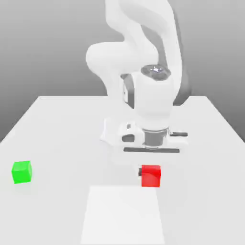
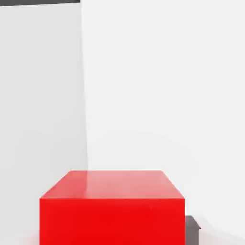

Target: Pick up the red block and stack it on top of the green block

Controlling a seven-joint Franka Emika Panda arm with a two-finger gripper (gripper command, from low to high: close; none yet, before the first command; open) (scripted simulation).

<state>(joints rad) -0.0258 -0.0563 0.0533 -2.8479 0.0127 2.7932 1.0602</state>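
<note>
The red block (image 1: 151, 176) sits on the white table, just right of centre in the exterior view. My gripper (image 1: 150, 171) has come straight down over it and is shut on the red block. A dark fingertip (image 1: 140, 172) presses against the side of the block toward the exterior view's left. In the hand view the red block (image 2: 112, 210) looms very close, with a dark fingertip (image 2: 192, 228) against its side. The green block (image 1: 21, 172) stands alone on the table, far off toward the exterior view's left.
The white table (image 1: 67, 129) carries a paler rectangular patch (image 1: 122, 215) near its front edge, just in front of the red block. The arm's white body (image 1: 143, 57) rises behind the hand.
</note>
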